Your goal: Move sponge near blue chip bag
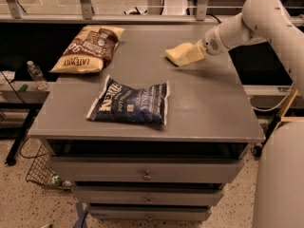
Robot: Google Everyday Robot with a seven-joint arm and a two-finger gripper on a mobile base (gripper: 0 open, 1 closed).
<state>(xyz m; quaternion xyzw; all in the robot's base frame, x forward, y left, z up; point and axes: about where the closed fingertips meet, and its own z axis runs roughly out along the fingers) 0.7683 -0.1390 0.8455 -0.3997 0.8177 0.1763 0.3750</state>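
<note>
The end effector (194, 52) meets the sponge (176, 55) on the surface (213, 108); whether it grips, I cannot tell. Carry the sponge low and stop just beside the blue bag (130, 103).

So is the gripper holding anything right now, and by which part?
The gripper meets the sponge at its end nearest the arm; whether it actually grips it cannot be told.

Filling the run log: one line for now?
gripper: at sponge, back right | blue chip bag: front centre, apart from sponge | task: not done
</note>
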